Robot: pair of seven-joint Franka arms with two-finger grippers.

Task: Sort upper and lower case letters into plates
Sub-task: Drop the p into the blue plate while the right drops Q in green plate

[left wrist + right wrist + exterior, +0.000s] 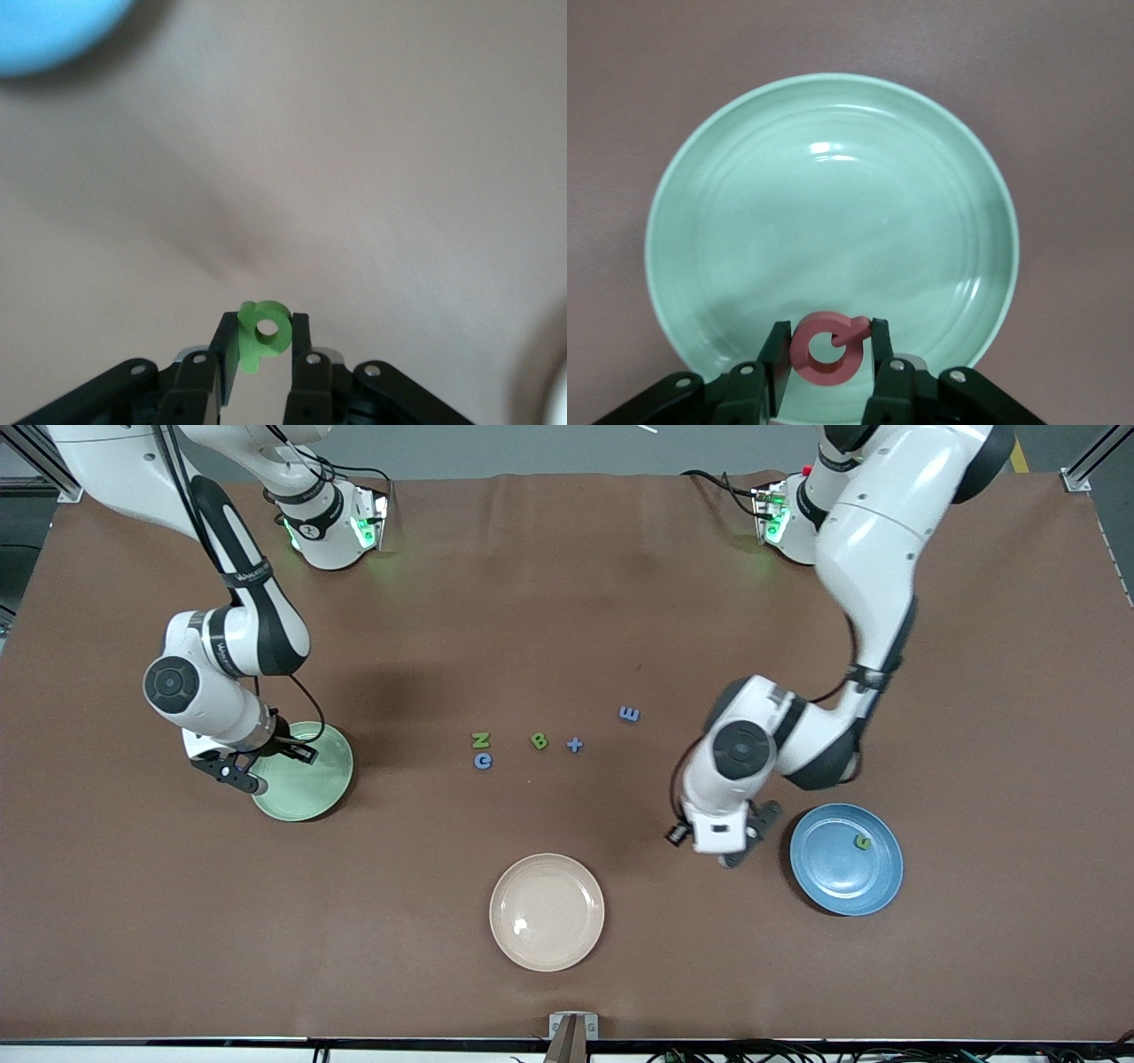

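Green letter (262,335) is sitting pinched in our left gripper (259,354) beside the blue plate (846,859); our right gripper (830,354) is clamping a red letter (826,348) over the mint plate (833,159): either could be tumbling off-rim.

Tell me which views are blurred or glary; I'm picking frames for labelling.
Left wrist view: table and blue plate soft, only the green letter sharp. Right wrist view: crisp, small glare on the mint plate. Front view: sharp, highlight on the beige plate.

Even overhead light, blurred left wrist view.
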